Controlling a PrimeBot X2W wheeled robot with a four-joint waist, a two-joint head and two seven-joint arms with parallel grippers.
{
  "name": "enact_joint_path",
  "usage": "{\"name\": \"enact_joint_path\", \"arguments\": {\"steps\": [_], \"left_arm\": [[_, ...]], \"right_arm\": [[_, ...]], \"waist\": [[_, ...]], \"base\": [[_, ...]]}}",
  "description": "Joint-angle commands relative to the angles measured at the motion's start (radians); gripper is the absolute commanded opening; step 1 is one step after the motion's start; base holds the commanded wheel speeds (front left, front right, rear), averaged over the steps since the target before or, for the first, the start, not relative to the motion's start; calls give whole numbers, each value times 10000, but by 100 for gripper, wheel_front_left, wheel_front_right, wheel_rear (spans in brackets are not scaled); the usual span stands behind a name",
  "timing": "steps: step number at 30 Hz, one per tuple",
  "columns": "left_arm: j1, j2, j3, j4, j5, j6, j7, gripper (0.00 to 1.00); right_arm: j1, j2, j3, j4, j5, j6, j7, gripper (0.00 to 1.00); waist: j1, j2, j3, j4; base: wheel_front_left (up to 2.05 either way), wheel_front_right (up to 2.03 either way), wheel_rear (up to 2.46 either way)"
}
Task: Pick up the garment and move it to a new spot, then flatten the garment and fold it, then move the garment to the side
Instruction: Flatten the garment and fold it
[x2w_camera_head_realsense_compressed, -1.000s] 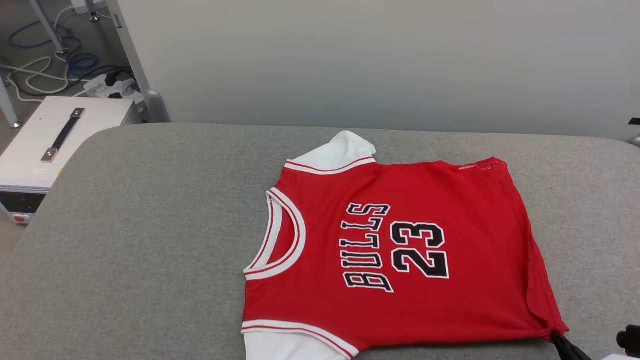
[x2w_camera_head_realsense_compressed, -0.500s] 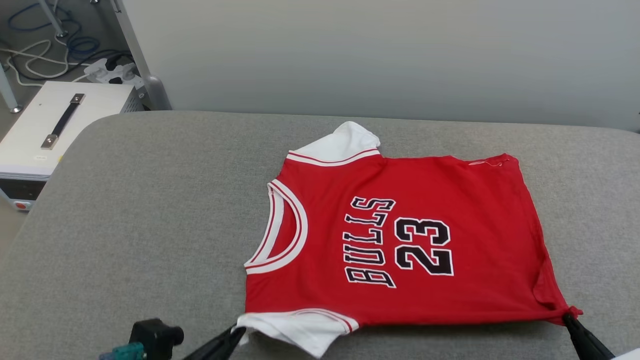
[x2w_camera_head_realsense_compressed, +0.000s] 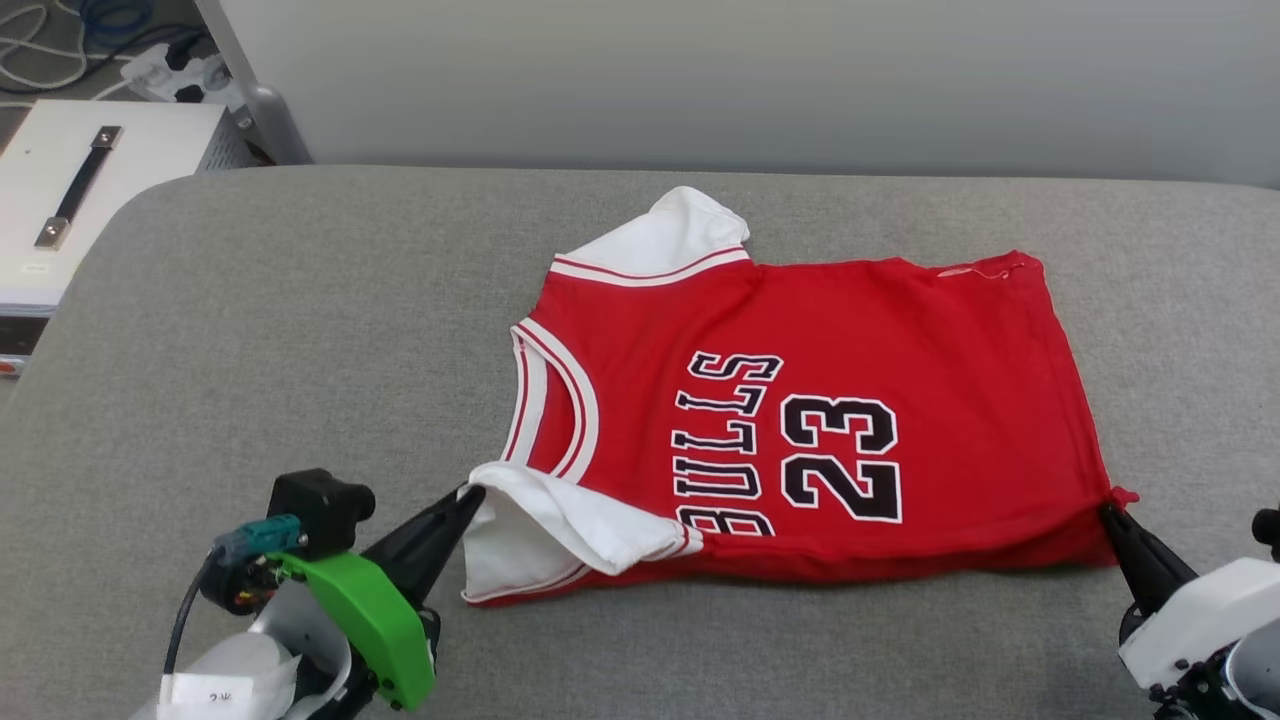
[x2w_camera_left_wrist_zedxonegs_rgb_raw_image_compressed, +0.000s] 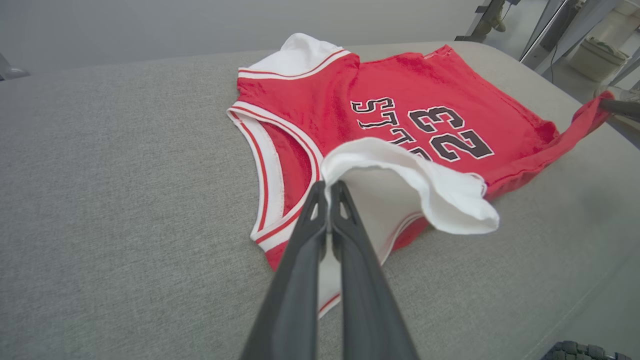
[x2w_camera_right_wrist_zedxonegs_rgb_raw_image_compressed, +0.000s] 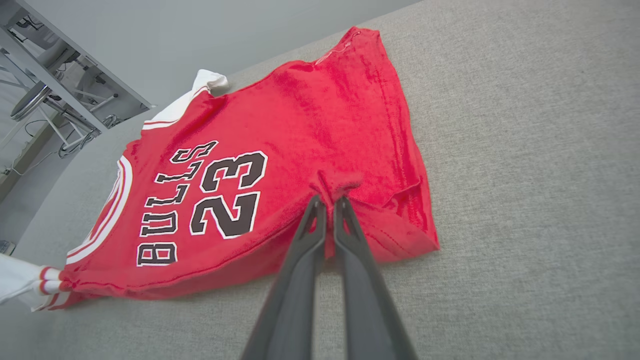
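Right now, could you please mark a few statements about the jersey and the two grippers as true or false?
1. The left gripper is shut on the jersey's white sleeve. True.
2. The right gripper hangs open above the jersey. False: it is shut on the red hem corner.
3. The "BULLS 23" print faces up. True.
4. The jersey lies on a wooden table. False: it lies on a grey fabric surface.
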Motion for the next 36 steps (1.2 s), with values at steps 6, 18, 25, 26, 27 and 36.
{"name": "enact_joint_path", "arguments": {"steps": [6,18,25,26,27,36], "left_arm": [[-1133,-370,56,921,148,-68,190,0],[-2593,-1023,-410,2961,403,-293,214,0],[-3118,-1352,-657,3981,455,-341,124,0],[-3168,-1435,-682,4182,443,-343,119,35],[-3203,-1508,-686,4348,424,-341,112,100],[-3273,-2179,-603,5632,199,-356,-766,100]], "right_arm": [[-1305,43,64,741,-574,-9,569,0],[-2899,50,221,2157,-1301,-9,752,0],[-3384,5,451,2847,-1428,-9,558,0],[-3446,29,453,2971,-1372,-9,529,0],[-3497,57,410,3081,-1322,-9,491,0],[-3516,-107,755,3422,-1123,-9,30,100]], "waist": [[1,0,977,-277],[1,0,1709,-395],[1,0,1916,-418],[1,0,1927,-414],[1,0,1928,-409],[1,0,1348,-297]], "base": [[0,0,0],[0,0,0],[0,0,0],[0,0,0],[0,0,0],[0,0,0]]}}
